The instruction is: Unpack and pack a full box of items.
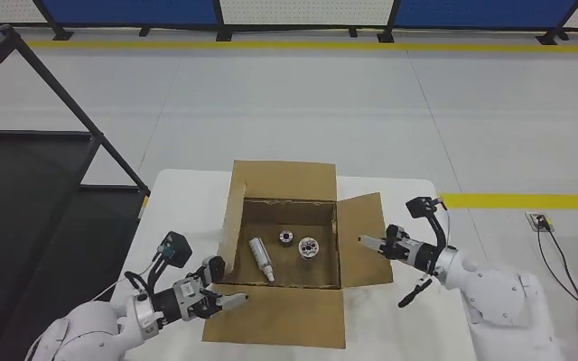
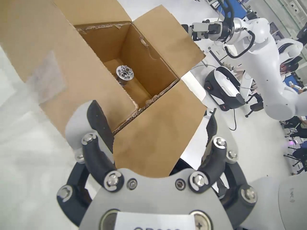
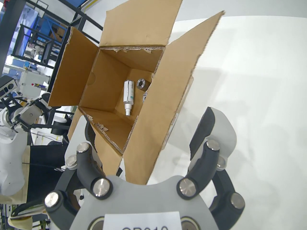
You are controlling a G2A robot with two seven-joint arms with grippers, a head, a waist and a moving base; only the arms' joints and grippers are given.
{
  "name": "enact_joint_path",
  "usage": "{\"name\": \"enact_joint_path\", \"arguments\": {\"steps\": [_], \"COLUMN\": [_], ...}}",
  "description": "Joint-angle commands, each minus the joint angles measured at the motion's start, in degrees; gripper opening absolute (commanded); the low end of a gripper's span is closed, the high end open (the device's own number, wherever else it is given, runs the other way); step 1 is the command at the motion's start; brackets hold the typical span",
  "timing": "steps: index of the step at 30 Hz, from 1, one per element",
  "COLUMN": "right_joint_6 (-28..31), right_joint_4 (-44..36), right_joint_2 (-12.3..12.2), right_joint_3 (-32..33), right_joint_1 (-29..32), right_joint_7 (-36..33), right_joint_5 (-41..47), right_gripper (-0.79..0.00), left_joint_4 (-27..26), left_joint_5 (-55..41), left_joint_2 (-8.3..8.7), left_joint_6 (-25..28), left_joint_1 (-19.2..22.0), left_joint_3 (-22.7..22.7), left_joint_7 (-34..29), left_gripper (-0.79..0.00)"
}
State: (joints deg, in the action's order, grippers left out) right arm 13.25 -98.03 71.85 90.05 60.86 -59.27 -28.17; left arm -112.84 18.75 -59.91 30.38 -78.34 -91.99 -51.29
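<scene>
Box [image 1: 284, 180]: stands open on the table [image 1: 181, 194] with its flaps spread outward.
Contents: a spray bottle [image 1: 261, 257] lies on the box floor beside the left wall. A ringed metal part [image 1: 286, 237] and a holed metal part [image 1: 308, 246] sit near the floor's middle, the holed one toward the right wall.
Bottle axis: runs from the box's far wall toward its near wall and slants a little. The nozzle is at the near end.
Left gripper [image 1: 228, 284]: above the left end of the box's near flap [image 1: 275, 316], fingers spread wide, nothing held.
Right gripper [image 1: 372, 242]: at the outer edge of the box's right flap [image 1: 361, 262], fingers likewise released and empty.
Nearer arm: the left gripper looks closer to the bottle, the right one to the holed part.
Reach: from the left gripper the bottle lies past the near wall and down. A pick would probably go over that rim and close across the bottle's width.
Left wrist view: looks over the near wall onto the holed part; the left flap hides the bottle.
Right wrist view: shows the bottle full length beside the ringed part.
</scene>
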Motion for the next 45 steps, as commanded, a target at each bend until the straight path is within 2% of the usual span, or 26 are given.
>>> {"name": "enact_joint_path", "arguments": {"steps": [1, 6, 12, 20, 27, 37, 40, 45], "right_joint_6": [1.5, 6.6, 11.0, 10.1, 10.4, 10.5, 8.7, 6.0], "right_joint_4": [0.0, 0.2, 3.4, 14.6, 22.4, 22.5, 22.1, 24.1], "right_joint_2": [-0.1, -0.3, -0.1, 1.2, 2.2, 2.1, 2.2, 2.9], "right_joint_3": [-1.1, -3.7, -8.2, -16.0, -21.8, -21.9, -23.1, -26.4], "right_joint_1": [-0.4, -1.6, -6.0, -13.8, -18.7, -18.8, -18.2, -20.1], "right_joint_7": [0.2, -1.2, -1.9, 4.2, 6.2, 6.0, 7.5, 9.6], "right_joint_5": [1.2, 6.9, 16.3, 24.7, 23.8, 23.2, 22.1, 19.8], "right_gripper": [0.0, 0.0, 0.0, 0.0, 0.0, 0.0, 0.0, 0.0], "left_joint_4": [0.4, 1.9, 4.1, 7.7, 9.1, 9.0, 8.6, 9.9], "left_joint_5": [0.5, 1.7, 1.7, -2.6, -5.5, -5.5, -5.3, -7.0], "left_joint_2": [0.04, 0.1, 0.06, -0.12, -0.12, -0.13, -0.08, -0.06], "left_joint_6": [-0.7, -2.0, -3.3, -5.7, -6.4, -6.5, -7.1, -9.0], "left_joint_1": [0.9, 3.2, 5.6, 7.4, 7.7, 7.6, 7.2, 8.9], "left_joint_3": [1.4, 4.5, 7.8, 10.7, 10.6, 10.7, 11.3, 12.7], "left_joint_7": [-0.3, -0.8, 0.0, 1.5, 2.7, 2.9, 2.9, 1.1], "left_gripper": [0.0, 0.0, 0.0, 0.0, 0.0, 0.0, 0.0, 0.0]}}
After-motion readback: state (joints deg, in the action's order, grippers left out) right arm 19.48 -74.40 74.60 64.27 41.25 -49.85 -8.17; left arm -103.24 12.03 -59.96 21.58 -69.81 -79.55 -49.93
